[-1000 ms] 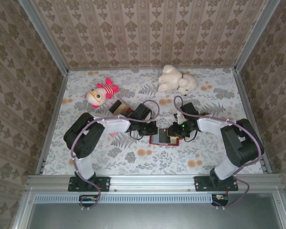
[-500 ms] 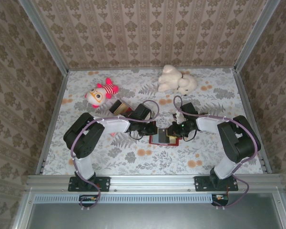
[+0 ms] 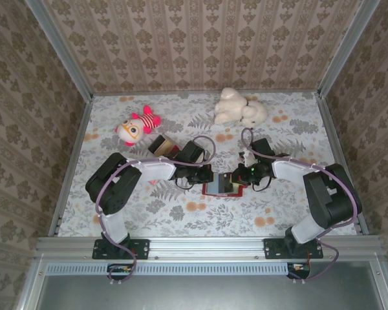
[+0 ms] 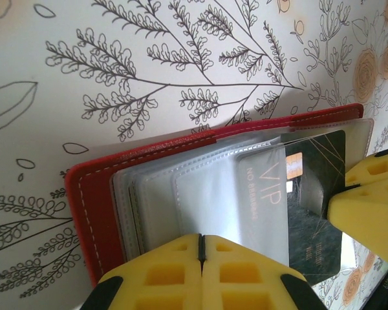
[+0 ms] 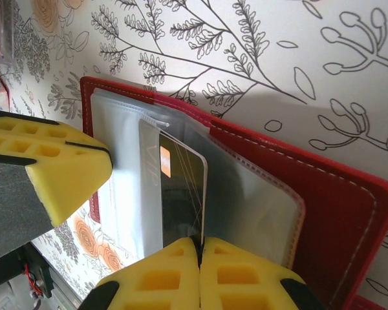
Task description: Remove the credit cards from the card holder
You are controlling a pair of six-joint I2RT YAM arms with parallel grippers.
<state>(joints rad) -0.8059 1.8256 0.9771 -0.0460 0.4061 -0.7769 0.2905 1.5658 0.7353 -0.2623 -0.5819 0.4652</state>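
One card [image 5: 181, 194], right end effector [image 5: 199, 243] clamping it

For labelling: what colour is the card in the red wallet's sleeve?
Black card with gold lettering; clearest in left wrist view.

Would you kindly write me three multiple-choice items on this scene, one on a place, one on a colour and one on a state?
1. Where does the card holder lie?
A. open on the table, between the left gripper and the right gripper
B. against the back wall
C. on the front rail

2. What colour is its cover?
A. blue
B. red
C. green

3. How is the dark card?
A. free on the table
B. hidden in its pocket
C. partly out of a clear sleeve, the right gripper shut on its edge

Answers: 1 A, both grippers meet over it in the top view; 2 B, a red stitched edge in both wrist views; 3 C, it is pinched at the edge in the right wrist view.
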